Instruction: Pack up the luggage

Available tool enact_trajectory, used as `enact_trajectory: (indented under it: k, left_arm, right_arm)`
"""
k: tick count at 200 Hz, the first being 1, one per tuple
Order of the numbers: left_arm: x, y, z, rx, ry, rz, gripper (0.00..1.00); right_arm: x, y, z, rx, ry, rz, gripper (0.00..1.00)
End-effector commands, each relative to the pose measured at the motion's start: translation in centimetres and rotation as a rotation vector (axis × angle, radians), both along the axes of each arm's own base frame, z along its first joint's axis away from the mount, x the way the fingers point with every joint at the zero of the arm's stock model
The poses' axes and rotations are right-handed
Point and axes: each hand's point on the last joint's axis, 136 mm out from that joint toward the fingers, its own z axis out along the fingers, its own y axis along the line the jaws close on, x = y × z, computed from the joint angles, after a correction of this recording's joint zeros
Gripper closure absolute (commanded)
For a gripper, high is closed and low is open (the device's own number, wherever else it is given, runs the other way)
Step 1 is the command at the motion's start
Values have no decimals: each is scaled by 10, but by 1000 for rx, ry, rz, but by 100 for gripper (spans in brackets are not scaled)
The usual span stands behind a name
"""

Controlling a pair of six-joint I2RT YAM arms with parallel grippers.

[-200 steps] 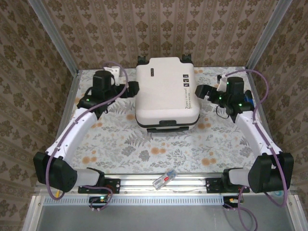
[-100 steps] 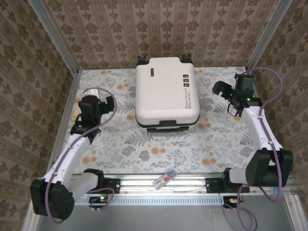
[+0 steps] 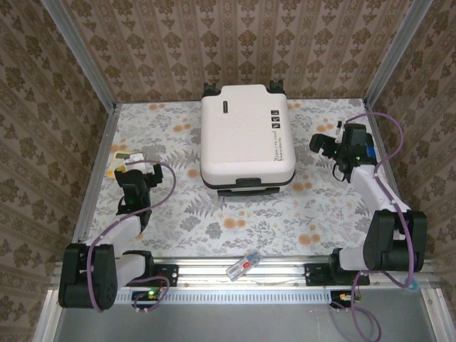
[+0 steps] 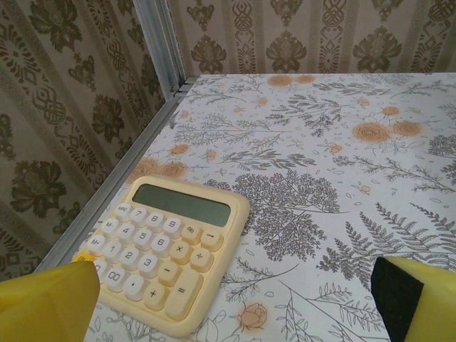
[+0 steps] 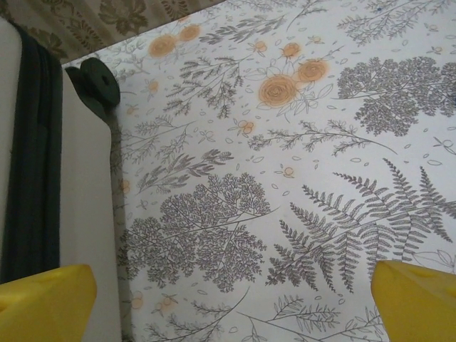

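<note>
Luggage (image 3: 246, 139) untouched; left gripper (image 4: 228, 306), right gripper (image 5: 231, 303) spread wide, empty

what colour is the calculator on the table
The calculator is pale cream-yellow with mostly white keys and a grey-green display. It shows best in the left wrist view.

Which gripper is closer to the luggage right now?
Right. The right gripper hangs just right of the luggage; the left gripper is farther off, by the calculator.

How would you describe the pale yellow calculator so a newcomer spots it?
Start from the large white hard-shell suitcase on the floral table. Look to the table's left edge by the metal rail: the pale yellow calculator lies flat there. Round keys and a grey display set it apart.
</note>
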Motion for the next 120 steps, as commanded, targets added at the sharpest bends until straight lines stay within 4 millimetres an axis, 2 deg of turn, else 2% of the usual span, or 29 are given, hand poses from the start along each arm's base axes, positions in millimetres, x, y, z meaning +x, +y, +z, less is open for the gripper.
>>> enact_trajectory:
  k: [1,17,40,55,74,102,120]
  left_arm:
    - [10,-2,4,3,-65,-40,0]
    - [16,-3,-8,4,-60,-52,0]
    - [26,-9,-16,44,-78,-86,0]
    - [32,-5,-35,38,-54,-57,0]
    - [31,-6,-40,43,-26,-47,0]
    - [41,-7,-41,56,1,-51,0]
    - [45,-7,-42,67,23,-48,0]
  right_arm:
    - [7,2,29,-68,-181,43,0]
    - [3,1,29,-99,-215,53,0]
    - [-1,5,28,-136,-230,90,0]
    - [-3,4,25,-147,-222,91,0]
    - [-4,2,19,-152,-208,77,0]
    - [-3,1,4,-144,-219,67,0]
    - [-3,0,-14,-125,-223,49,0]
